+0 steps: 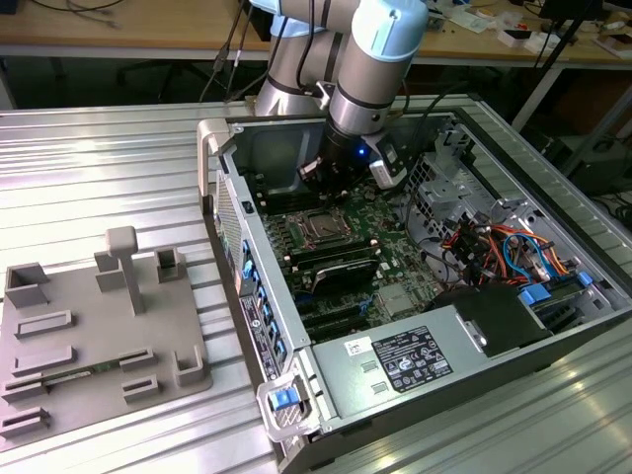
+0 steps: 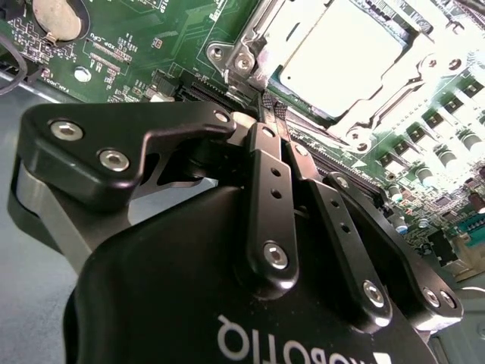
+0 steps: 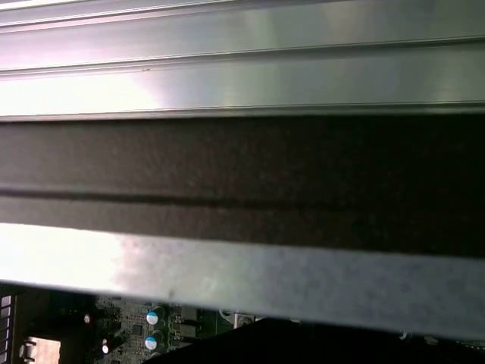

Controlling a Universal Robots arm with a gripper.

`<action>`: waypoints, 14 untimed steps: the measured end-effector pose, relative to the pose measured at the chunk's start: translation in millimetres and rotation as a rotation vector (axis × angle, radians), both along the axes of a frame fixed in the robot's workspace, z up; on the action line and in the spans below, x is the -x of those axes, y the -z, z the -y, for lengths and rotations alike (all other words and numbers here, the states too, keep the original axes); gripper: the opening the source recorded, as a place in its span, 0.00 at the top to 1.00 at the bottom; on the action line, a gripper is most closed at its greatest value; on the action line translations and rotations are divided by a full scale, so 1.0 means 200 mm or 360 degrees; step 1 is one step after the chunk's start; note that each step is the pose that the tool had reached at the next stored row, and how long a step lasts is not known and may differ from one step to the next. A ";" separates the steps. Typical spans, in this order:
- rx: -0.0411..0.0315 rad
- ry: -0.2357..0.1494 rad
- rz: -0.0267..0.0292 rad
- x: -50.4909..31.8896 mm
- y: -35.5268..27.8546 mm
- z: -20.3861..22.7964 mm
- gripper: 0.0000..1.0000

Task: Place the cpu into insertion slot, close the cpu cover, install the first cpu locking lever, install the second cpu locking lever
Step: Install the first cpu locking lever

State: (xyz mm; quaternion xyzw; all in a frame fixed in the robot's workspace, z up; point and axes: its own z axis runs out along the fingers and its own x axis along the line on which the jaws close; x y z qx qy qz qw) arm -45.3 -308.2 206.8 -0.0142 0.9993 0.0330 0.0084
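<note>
Second wrist view: closed hand [image 2: 267, 105] beside the cpu cover [image 2: 383, 95], cpu [image 2: 341, 57] beneath.

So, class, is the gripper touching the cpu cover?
Cannot tell. In the second wrist view the shut gripper has its tips lined up with a corner of the cover, but neither contact nor a gap shows plainly.

"Is it bright?"
"Yes. In the exterior view, light comes from above and the table [image 1: 99, 158] shines."
"Any glare?"
"In the second wrist view the cpu [image 2: 341, 61] glows almost white. In the first wrist view a rail [image 3: 242, 68] shines beside a dark band [image 3: 242, 182]."
</note>
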 end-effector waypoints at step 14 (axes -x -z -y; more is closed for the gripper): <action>0.0001 0.0000 -0.00006 0.000 0.014 0.003 0.89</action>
